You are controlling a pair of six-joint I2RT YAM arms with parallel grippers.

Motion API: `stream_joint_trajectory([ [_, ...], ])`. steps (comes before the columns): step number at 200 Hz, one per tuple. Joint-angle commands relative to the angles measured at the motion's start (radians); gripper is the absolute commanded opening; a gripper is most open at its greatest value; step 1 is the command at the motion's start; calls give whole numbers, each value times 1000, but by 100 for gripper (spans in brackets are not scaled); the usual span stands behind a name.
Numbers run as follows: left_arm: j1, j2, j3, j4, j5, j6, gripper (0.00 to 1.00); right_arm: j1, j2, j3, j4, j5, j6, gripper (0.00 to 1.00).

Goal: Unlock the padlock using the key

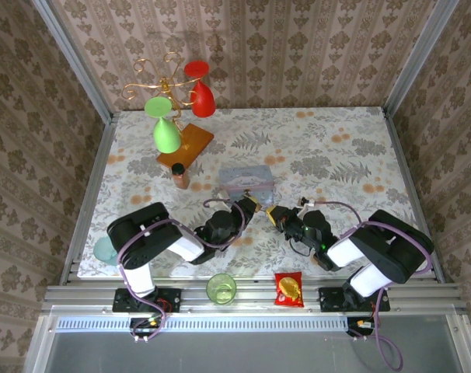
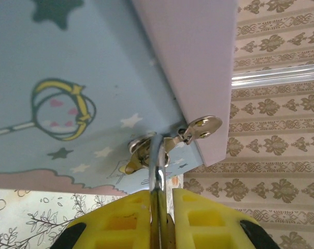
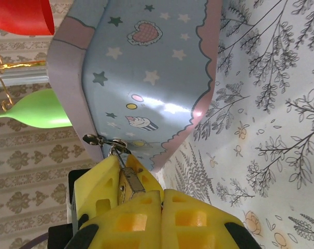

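Note:
The brass padlock [image 3: 130, 182] hangs by its silver shackle [image 2: 158, 166] from the hasp [image 2: 201, 127] at the front of the pastel cartoon tin [image 1: 246, 180]. My left gripper [image 2: 161, 196] is shut on the padlock, its yellow fingers [image 3: 102, 179] on either side of the brass body. My right gripper [image 3: 162, 196] is pressed shut just below the padlock's base. The key is almost wholly hidden; a thin dark sliver shows at the seam between the pads. In the top view both grippers, left [image 1: 251, 205] and right [image 1: 276, 214], meet in front of the tin.
A wire stand holds a green glass [image 1: 166, 134] and a red glass [image 1: 202, 97] at the back left. A small brown bottle [image 1: 179, 176] stands left of the tin. A green cup [image 1: 221, 288] and a red snack packet [image 1: 287, 288] sit on the near rail.

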Motion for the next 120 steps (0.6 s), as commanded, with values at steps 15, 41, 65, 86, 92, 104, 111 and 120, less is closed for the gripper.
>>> stream_joint_trajectory([
  [15,-53,34,48,68,90,12,0,70,-34,45,42,-6,0,0],
  [41,-53,45,56,68,99,8,0,88,28,69,73,-14,16,0],
  [65,-52,40,47,66,90,14,0,110,47,87,77,-10,-2,0],
  [86,-50,38,45,63,97,29,0,113,29,71,75,12,-11,0],
  [92,-50,41,46,64,99,24,0,113,21,65,68,19,-16,0],
  [104,-52,48,46,65,102,22,0,112,23,65,70,17,-18,0],
  [111,-51,51,49,64,104,23,0,112,26,73,69,10,-24,0],
  [120,-53,57,56,63,109,22,0,116,36,84,72,6,-25,0],
])
